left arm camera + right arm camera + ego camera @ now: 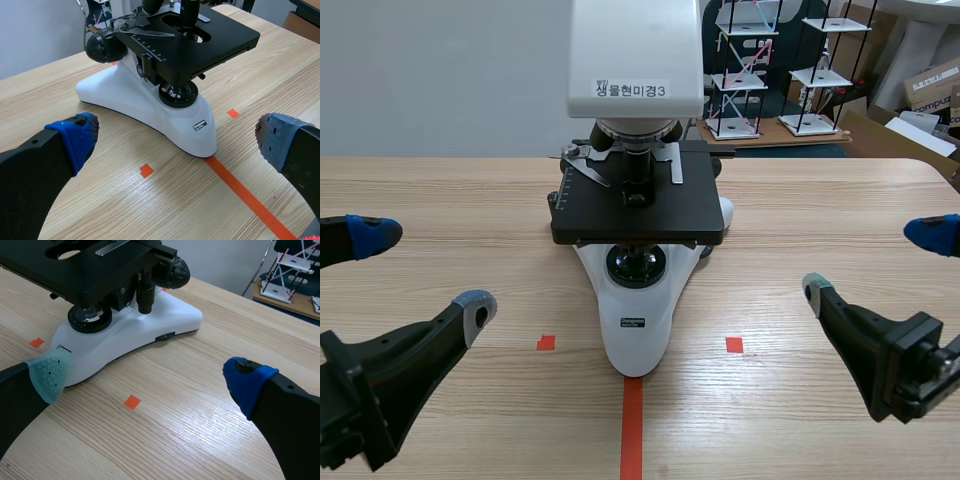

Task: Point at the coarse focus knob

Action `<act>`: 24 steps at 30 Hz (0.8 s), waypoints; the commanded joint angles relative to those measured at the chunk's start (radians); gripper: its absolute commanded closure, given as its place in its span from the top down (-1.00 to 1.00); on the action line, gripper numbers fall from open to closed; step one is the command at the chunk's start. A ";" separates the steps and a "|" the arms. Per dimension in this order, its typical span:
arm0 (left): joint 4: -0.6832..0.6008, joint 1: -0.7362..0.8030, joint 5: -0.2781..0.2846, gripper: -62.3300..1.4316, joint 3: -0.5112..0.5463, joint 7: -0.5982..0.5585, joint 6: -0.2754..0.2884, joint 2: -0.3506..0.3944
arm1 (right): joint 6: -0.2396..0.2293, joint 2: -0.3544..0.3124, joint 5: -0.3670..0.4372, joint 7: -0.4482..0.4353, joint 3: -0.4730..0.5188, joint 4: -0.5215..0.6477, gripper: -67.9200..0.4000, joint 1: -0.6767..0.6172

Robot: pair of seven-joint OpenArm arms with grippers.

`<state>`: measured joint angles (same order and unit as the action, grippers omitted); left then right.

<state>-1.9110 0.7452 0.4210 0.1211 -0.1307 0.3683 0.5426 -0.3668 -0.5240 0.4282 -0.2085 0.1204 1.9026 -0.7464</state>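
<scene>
A microscope (636, 330) with a white base and a black stage (638, 210) stands at the table's middle, bearing a label on its white head. Its coarse focus knob is a round black knob on the side of the arm: one shows in the left wrist view (102, 47), the other in the right wrist view (175, 272). My left gripper (420, 270) is open at the left, well short of the base (150, 107). My right gripper (872, 262) is open at the right, also apart from the base (150, 322). Neither holds or touches anything.
Small white shelf models (750, 70) and cardboard boxes (930, 90) stand behind the table's far right edge. Bare wooden tabletop (820, 210) lies on both sides of the microscope.
</scene>
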 commanded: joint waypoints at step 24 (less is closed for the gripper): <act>-0.014 0.002 0.009 1.00 0.003 -0.014 0.001 -0.008 | 0.000 -0.013 0.010 -0.015 0.003 0.021 1.00 -0.002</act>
<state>-1.9110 0.7452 0.4210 0.1211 -0.1307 0.3683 0.5426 -0.3668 -0.5240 0.4282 -0.2043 0.1204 1.9026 -0.7483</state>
